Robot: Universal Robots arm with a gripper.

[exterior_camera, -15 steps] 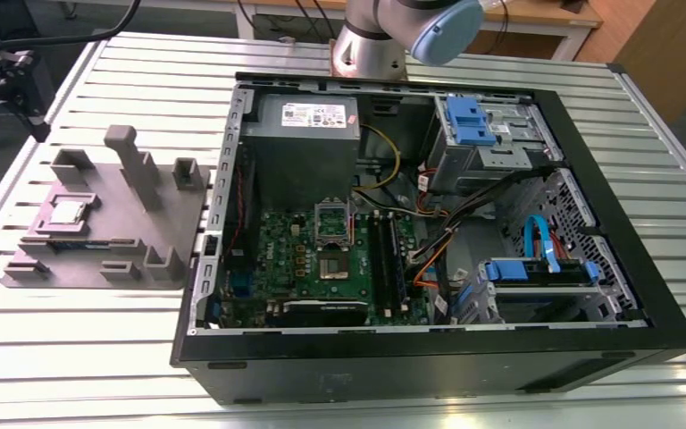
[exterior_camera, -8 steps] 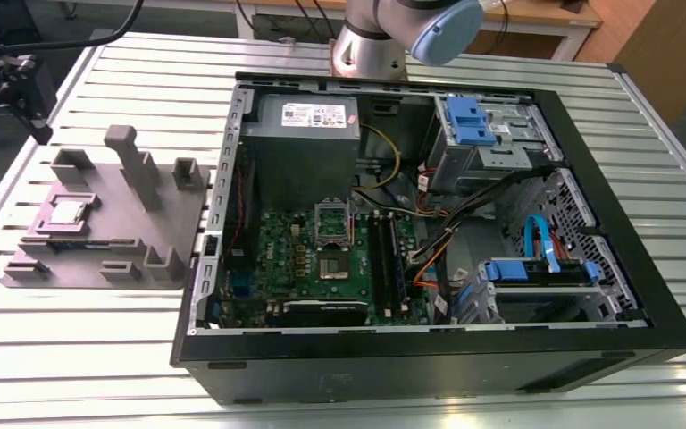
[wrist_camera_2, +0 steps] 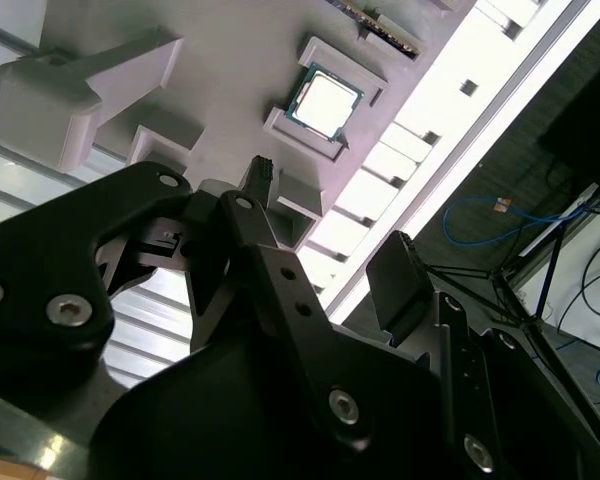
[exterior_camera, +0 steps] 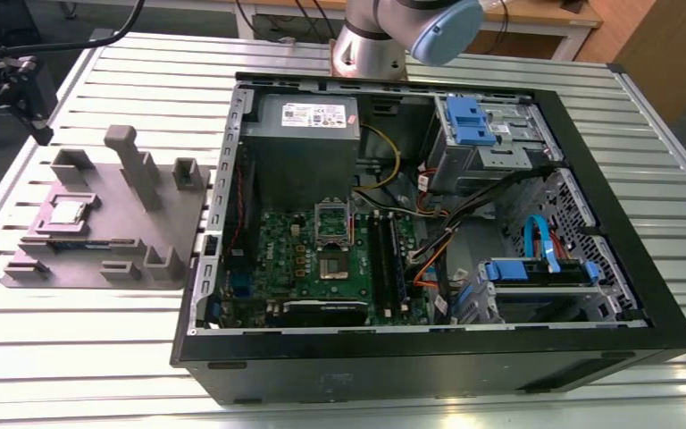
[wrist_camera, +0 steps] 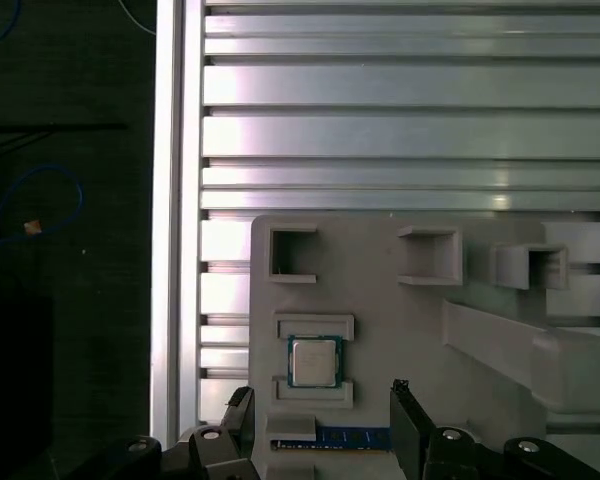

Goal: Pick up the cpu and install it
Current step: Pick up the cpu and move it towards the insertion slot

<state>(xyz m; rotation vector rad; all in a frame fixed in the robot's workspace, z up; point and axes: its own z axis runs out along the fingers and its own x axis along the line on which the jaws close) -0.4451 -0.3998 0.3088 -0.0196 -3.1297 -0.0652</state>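
Obs: cpu (wrist_camera: pixel 313 361) lies flat in grey holder (wrist_camera: pixel 380 310), metal face up, edges parallel to the holder's (square, no long axis); gripper (wrist_camera: pixel 322 400) jaws apart, empty, near cpu.

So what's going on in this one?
The arm's gripper hangs open above the cpu, which lies in its slot on the grey tray, not yet gripped. The open computer case stands beside the tray, on the exterior view's right.
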